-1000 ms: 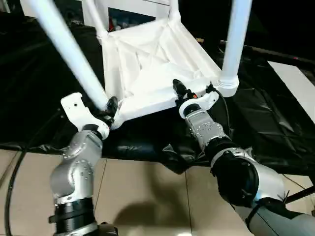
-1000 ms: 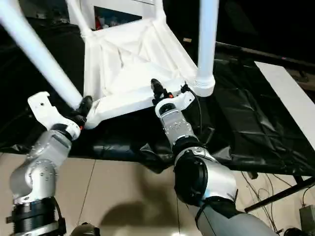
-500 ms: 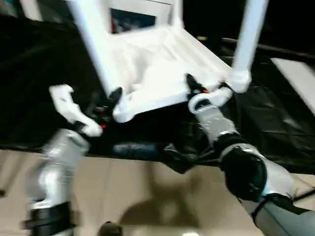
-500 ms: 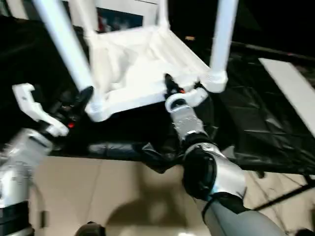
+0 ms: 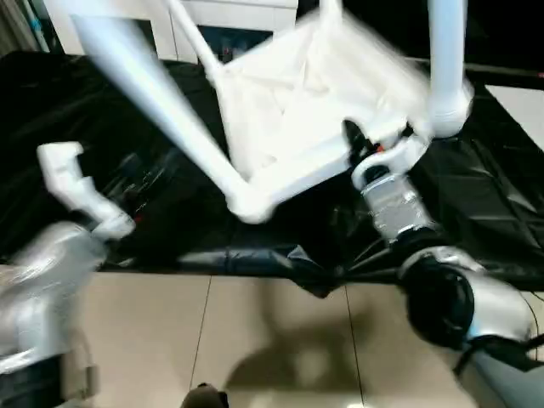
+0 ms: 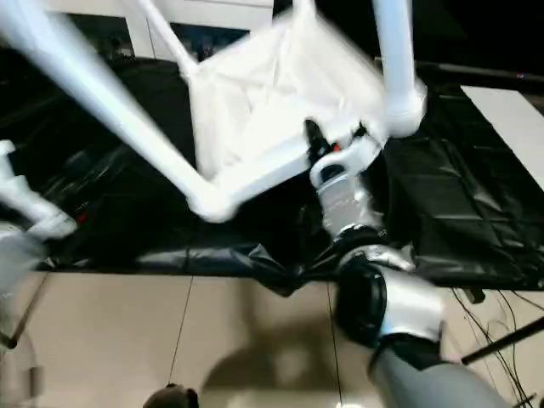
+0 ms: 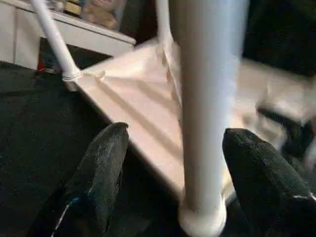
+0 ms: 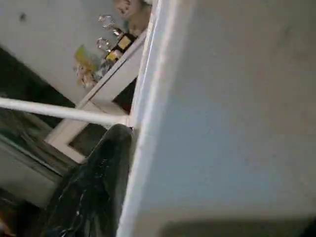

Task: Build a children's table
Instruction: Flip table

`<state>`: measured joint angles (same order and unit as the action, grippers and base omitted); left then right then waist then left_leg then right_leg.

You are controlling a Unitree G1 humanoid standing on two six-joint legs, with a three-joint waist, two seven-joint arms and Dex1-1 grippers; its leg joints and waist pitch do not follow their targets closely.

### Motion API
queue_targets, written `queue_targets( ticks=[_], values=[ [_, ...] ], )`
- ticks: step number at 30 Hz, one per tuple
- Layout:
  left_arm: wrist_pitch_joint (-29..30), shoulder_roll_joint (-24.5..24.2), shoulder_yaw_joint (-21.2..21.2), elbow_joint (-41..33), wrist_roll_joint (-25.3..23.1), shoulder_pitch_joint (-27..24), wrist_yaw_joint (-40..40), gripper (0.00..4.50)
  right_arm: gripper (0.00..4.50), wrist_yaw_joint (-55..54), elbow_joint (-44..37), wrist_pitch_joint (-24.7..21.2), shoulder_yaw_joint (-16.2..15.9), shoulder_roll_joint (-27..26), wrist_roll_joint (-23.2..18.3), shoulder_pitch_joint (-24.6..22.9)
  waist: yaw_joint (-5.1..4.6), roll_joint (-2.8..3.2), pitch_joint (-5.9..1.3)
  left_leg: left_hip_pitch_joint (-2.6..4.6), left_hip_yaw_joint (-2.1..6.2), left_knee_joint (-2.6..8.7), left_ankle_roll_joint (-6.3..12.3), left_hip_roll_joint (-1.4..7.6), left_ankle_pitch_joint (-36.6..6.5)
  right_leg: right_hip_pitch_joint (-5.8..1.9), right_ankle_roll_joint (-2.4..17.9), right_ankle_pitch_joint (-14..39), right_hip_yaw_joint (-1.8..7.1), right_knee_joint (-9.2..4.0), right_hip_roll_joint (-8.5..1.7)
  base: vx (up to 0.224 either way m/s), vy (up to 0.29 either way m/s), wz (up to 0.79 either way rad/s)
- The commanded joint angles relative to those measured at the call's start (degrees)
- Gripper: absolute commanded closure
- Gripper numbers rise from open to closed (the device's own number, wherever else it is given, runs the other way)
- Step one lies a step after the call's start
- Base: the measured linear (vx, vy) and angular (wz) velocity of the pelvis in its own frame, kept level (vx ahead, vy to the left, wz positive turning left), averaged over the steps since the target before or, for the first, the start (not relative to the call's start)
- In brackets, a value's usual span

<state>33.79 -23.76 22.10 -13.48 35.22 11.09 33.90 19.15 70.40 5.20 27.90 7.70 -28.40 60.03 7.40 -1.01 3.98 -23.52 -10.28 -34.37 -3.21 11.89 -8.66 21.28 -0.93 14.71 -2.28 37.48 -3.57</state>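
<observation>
The children's table lies upside down and tilted on black sheeting, its ribbed white tabletop [image 5: 297, 110] facing me. One white leg [image 5: 161, 102] slants up and left from the near corner socket [image 5: 251, 204]. Another leg [image 5: 448, 59] stands at the right corner, and a thinner-looking one [image 5: 191, 34] rises at the back. My right gripper [image 5: 361, 149] is shut on the tabletop's near rim, one black finger [image 8: 94, 187] lying over the edge. My left gripper [image 7: 178, 133] is open, off to the left of the slanting leg. That leg shows beyond its fingers [image 7: 101, 168], apart from them.
Black plastic sheeting [image 5: 476, 212] covers the low work surface and hangs crumpled over its front edge. A white cabinet [image 5: 238, 13] stands behind. Beige floor tiles [image 5: 255, 340] lie in front, a white board [image 6: 510, 119] at the right, and cables [image 6: 484, 314] on the floor to the right.
My left gripper has come off the slanting leg and drawn back to the left. The tabletop has swung, its near corner moving right, still held by my right gripper. The camera has shifted too.
</observation>
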Motion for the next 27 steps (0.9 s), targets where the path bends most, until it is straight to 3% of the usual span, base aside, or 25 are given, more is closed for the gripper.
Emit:
queue_targets(
  ticks=[1, 2, 4, 7, 13, 15, 16, 18, 23, 27],
  values=[
    [2.51, -3.92, -1.98, -3.91, 0.62, -1.66, 5.31, 1.1, 2.38, -6.67, -1.61, 2.79, -2.97, 4.0, 6.07, -1.18, -0.49, 0.87, -4.76, 2.77, -0.14, 3.14, -0.69, 1.26, -6.66, -0.99, 12.94, -5.78, 1.64, -3.31, -3.15, 0.0, 0.0, 0.0],
    [2.92, -4.88, -2.39, -4.26, 0.59, -2.09, 6.03, 1.1, 2.38, -7.04, -1.81, 2.94, -3.12, 4.29, 6.41, -1.23, -0.4, 0.85, -4.72, 2.71, -0.14, 3.23, -1.09, 1.22, -7.16, -1.04, 12.67, -4.79, 1.65, -3.3, -3.09, 0.0, 0.0, 0.0],
    [4.72, -6.96, -3.45, -4.97, 0.51, -2.95, 7.09, 1.1, 2.38, -8.11, -2.61, 3.63, -3.96, 4.96, 7.77, -1.45, -0.08, 1.05, -4.19, 3.4, -0.27, 3.76, -4.02, 1.35, -14.96, -0.26, 11.34, 3.22, 1.9, -4.01, -3.18, 0.0, 0.0, 0.0],
    [5.76, -8.83, -5.78, -5.28, -0.75, -4.08, 7.32, 1.1, 2.39, -9.32, -5.29, 4.03, -4.77, 5.4, 8.91, -2.3, -0.38, 1.07, -4.16, 3.13, 0.03, 4.2, -5.5, 1.25, -17.87, -0.47, 9.93, 6.91, 1.91, -4.15, -3.3, 0.0, 0.0, 0.0],
    [2.38, -8.49, -8.94, -2.02, -5.35, -2.44, 4.96, 1.1, 2.4, -10.93, -10.0, 2.58, -8.01, 5.83, 12.2, -4.15, -0.6, 0.87, -4.52, 2.8, -0.27, 3.97, -5.24, 1.11, -14.68, -0.68, 8.21, 4.19, 1.94, -4.19, -3.4, 0.0, 0.0, 0.0],
    [1.22, -8.61, -10.78, -1.29, -7.88, -0.5, 4.02, 1.1, 2.4, -11.27, -12.51, 1.89, -12.42, 6.84, 16.91, -4.77, -0.79, 0.9, -4.53, 2.81, -0.34, 3.88, -5.29, 0.97, -13.79, -0.61, 8.22, 3.16, 1.86, -4.19, -3.15, 0.0, 0.0, 0.0],
    [1.22, -8.61, -10.78, -1.29, -7.88, -0.5, 4.02, 1.1, 2.4, -11.27, -12.51, 1.89, -12.42, 6.84, 16.91, -4.77, -0.81, 0.86, -4.53, 2.82, -0.33, 3.86, -5.24, 0.97, -13.67, -0.65, 8.11, 3.02, 1.87, -4.19, -3.15, 0.0, 0.0, 0.0],
    [0.11, -8.1, -12.67, -1.02, -10.02, 2.36, 2.39, 1.1, 2.4, -11.71, -13.74, 1.76, -15.4, 7.63, 20.34, -4.51, -0.98, 0.79, -4.55, 2.62, -0.34, 3.81, -5.39, 0.92, -12.91, -0.82, 8.18, 2.76, 1.87, -4.15, -3.28, 0.0, 0.0, 0.0],
    [-3.66, -6.41, -15.33, -0.09, -14.28, 6.55, -1.68, 1.1, 2.44, -14.0, -15.63, 1.35, -17.72, 8.17, 23.55, -4.54, -1.83, 0.41, -4.7, 2.29, -0.34, 3.52, -5.09, 0.85, -10.84, -1.18, 8.24, 0.27, 1.89, -3.91, -3.17, 0.0, 0.0, 0.0],
    [-4.16, -4.22, -16.6, -0.76, -14.55, 9.36, -2.88, 1.1, 2.52, -16.74, -17.69, 0.51, -19.31, 8.18, 25.31, -4.9, -1.77, 0.11, -4.9, 2.46, -0.51, 3.19, -4.11, 0.78, -9.32, -1.18, 8.89, -2.66, 1.93, -3.61, -3.07, 0.0, 0.0, 0.0]
  ],
)
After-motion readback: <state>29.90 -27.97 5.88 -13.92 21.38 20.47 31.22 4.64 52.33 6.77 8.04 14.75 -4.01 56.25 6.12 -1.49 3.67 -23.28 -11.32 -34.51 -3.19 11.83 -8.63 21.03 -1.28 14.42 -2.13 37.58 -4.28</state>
